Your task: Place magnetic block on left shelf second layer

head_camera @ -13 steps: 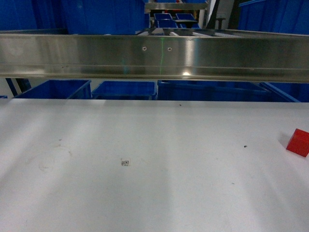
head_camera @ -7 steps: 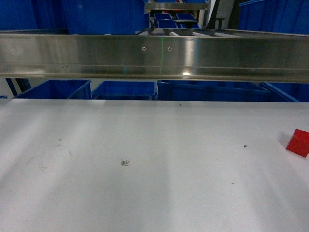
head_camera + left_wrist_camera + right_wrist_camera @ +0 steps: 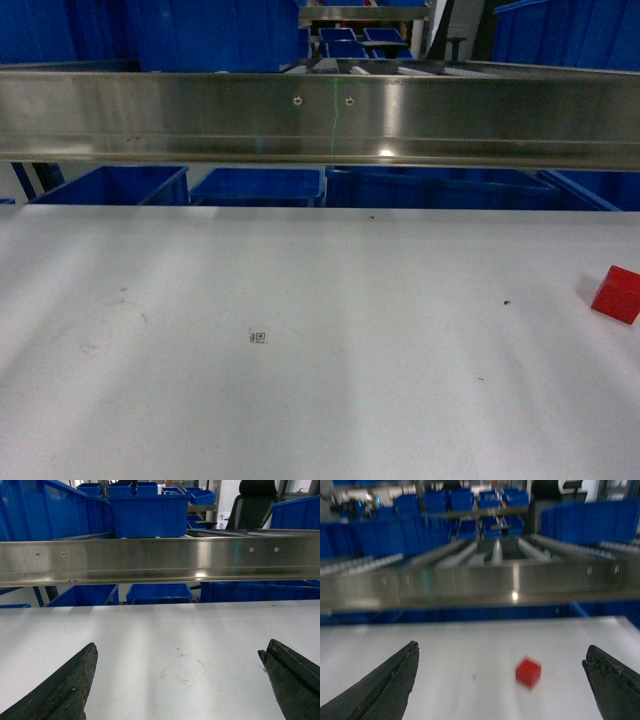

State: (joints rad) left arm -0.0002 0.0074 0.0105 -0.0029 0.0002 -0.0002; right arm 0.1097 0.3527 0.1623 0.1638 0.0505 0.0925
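Observation:
The magnetic block (image 3: 616,293), a small red cube, lies on the white table (image 3: 320,400) at the far right edge of the head view. In the right wrist view, which is blurred, the block (image 3: 528,672) sits on the table ahead of my right gripper (image 3: 501,648), a little right of centre. That gripper is open and apart from the block. My left gripper (image 3: 179,649) is open over bare table with nothing between its fingers. Neither gripper shows in the head view. I cannot make out the left shelf second layer in these views.
A long steel beam (image 3: 320,118) runs across above the table's far edge. Behind and below it stand several blue crates (image 3: 147,514). Roller rails (image 3: 492,552) lead away behind the beam. A tiny printed marker (image 3: 259,337) lies mid-table.
The head view has shifted by only a pixel or two. The block lies at the same spot on the table.

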